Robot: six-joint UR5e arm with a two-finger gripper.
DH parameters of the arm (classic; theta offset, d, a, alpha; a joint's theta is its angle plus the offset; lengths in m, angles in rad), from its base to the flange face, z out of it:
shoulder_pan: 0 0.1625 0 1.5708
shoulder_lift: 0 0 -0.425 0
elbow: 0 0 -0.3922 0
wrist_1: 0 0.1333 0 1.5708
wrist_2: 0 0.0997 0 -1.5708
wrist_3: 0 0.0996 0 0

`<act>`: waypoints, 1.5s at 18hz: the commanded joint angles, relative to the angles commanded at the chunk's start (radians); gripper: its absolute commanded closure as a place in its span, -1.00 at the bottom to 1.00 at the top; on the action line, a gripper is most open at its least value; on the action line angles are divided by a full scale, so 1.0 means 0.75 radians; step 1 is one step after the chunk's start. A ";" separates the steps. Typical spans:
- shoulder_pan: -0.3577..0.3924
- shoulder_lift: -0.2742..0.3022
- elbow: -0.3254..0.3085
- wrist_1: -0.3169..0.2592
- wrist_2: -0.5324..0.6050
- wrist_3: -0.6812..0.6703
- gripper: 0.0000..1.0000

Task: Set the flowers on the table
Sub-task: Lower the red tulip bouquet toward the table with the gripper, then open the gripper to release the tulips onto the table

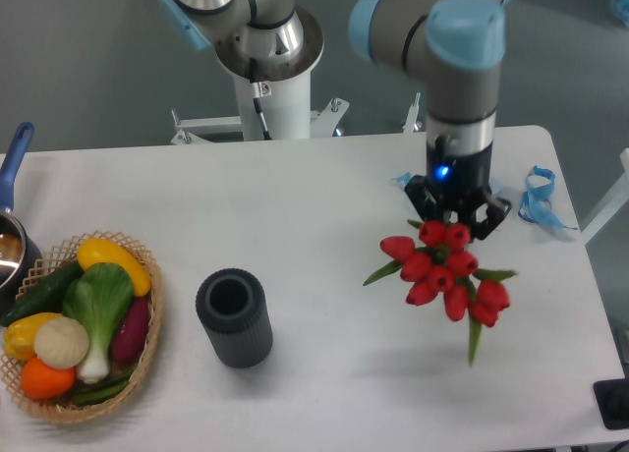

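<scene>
The flowers (pixel 444 271), a bunch of red tulips with green leaves, are at the right side of the white table (pixel 314 197), with the heads toward the camera. Their stems are hidden behind the heads. My gripper (pixel 457 226) points down right behind and above the bunch, with its dark fingers closed in around the top of it. The fingertips are hidden by the tulip heads. I cannot tell whether the bunch touches the tabletop.
A black ribbed cylindrical vase (pixel 233 317) stands open-topped left of centre. A wicker basket (pixel 149 346) of vegetables sits at the front left. A pot with a blue handle (pixel 12 167) is at the left edge. Blue ribbon (pixel 539 198) lies at the back right.
</scene>
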 joint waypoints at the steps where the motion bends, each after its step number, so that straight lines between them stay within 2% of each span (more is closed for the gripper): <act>1: -0.018 -0.043 0.012 0.002 0.037 0.000 0.38; 3: -0.053 -0.123 0.014 0.004 0.110 0.000 0.38; 7: -0.068 -0.248 0.045 0.014 0.119 0.000 0.38; 12: -0.082 -0.309 0.070 0.016 0.121 -0.008 0.32; 13: -0.082 -0.303 0.068 0.016 0.119 -0.004 0.05; 14: -0.082 -0.299 0.068 0.026 0.119 -0.002 -0.57; 15: -0.082 -0.289 0.072 0.061 0.107 -0.002 -0.92; 16: -0.082 -0.260 0.066 0.100 0.091 -0.004 -1.00; 18: -0.072 -0.207 0.078 0.125 0.080 -0.014 -1.00; 20: -0.017 -0.121 0.114 0.111 0.074 -0.002 -1.00; 22: 0.061 -0.046 0.151 0.058 -0.022 0.043 -1.00; 25: 0.161 0.046 0.194 -0.118 -0.100 0.306 -1.00; 27: 0.245 0.116 0.194 -0.218 -0.208 0.443 -1.00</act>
